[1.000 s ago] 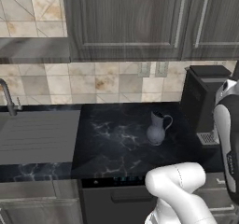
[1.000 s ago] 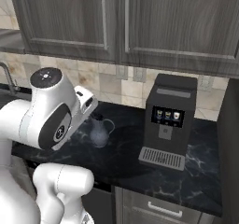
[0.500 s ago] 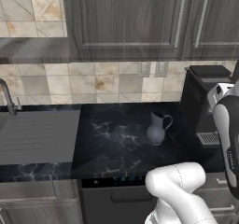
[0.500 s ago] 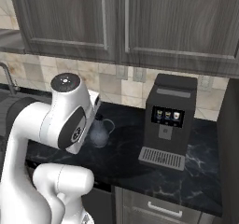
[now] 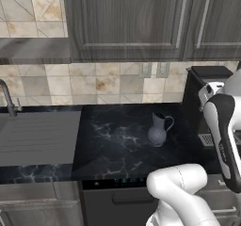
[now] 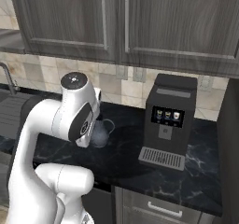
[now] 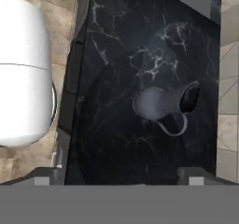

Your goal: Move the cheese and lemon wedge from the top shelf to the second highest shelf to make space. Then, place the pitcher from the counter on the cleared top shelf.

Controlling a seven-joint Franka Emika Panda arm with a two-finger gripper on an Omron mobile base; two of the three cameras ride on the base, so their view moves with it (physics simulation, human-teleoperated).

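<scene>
The dark blue-grey pitcher [image 5: 157, 128] stands upright on the black marble counter [image 5: 113, 145], its handle turned toward the coffee machine. In the right base view my forearm covers part of the pitcher [image 6: 101, 133]. From above, the hand view shows the pitcher [image 7: 158, 104] with its round mouth and loop handle. My gripper [image 7: 120, 177] hangs over the counter [image 7: 116, 41], open, its fingertips [image 7: 46, 175] wide apart and nothing between them. The pitcher sits ahead of the fingers, apart from them. The cheese, the lemon wedge and both fridge shelves are out of view.
A boxy black coffee machine [image 6: 168, 120] stands on the counter right of the pitcher. At the left are a ribbed sink drainboard [image 5: 37, 135] and a faucet [image 5: 7, 98]. Dark wood cabinets [image 5: 132, 20] hang overhead. Grey drawers [image 6: 158, 206] sit below the counter.
My arm has swung forward over the counter toward the pitcher, covering part of it in the right base view. The pitcher and the base have not moved.
</scene>
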